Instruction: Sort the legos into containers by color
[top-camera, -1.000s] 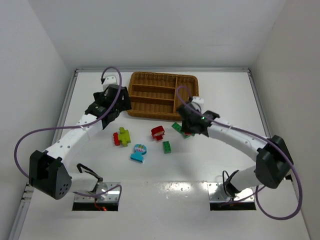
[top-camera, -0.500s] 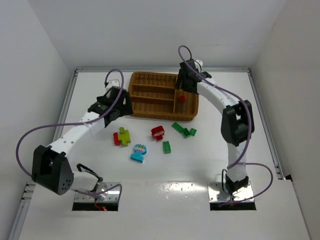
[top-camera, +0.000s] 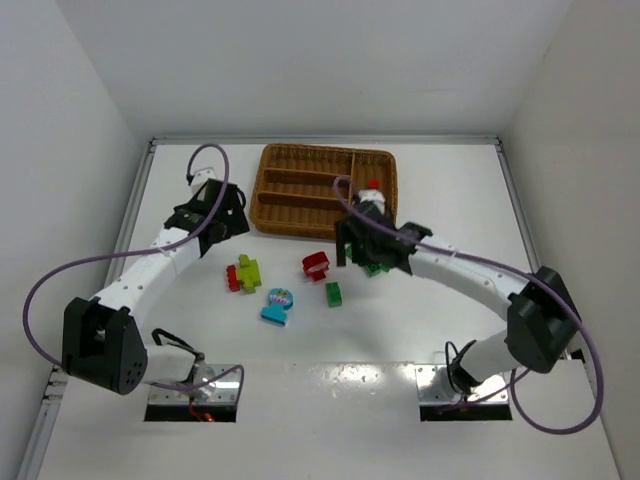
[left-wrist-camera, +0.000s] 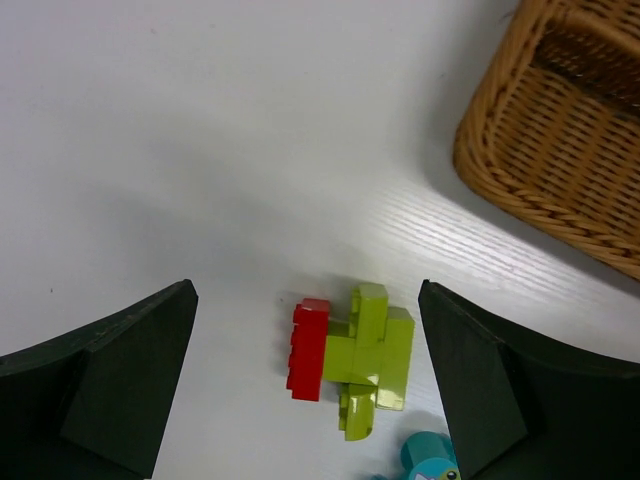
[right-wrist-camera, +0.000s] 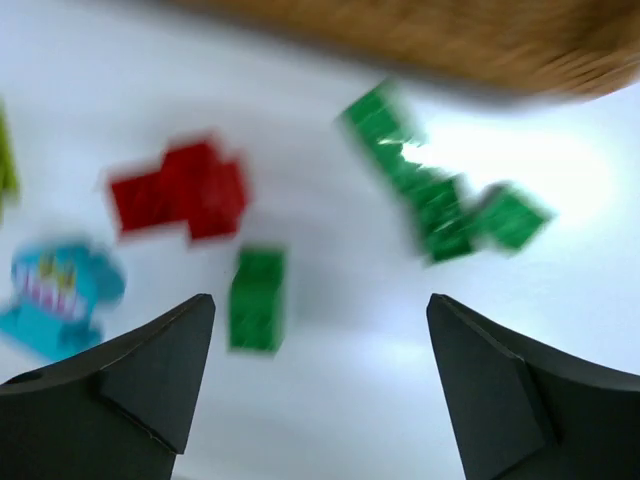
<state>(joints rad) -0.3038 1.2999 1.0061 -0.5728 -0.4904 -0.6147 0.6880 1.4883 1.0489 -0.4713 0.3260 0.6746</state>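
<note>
while jaws gape wide, empty: left gripper (left-wrist-camera: 308, 392) over lime-red lego (left-wrist-camera: 368, 352), right gripper (right-wrist-camera: 320, 385) over green legos (right-wrist-camera: 432, 200) by tray (left-wrist-camera: 540, 185).

Bright, even overhead light; right wrist view heavily motion-blurred.

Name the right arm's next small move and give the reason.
Probably shift slightly left and lower the right gripper onto the single green brick. The jaws are open and empty. That brick lies alone in the left part of the gap between them, clear of the red brick, so it looks the easiest grasp.
</note>
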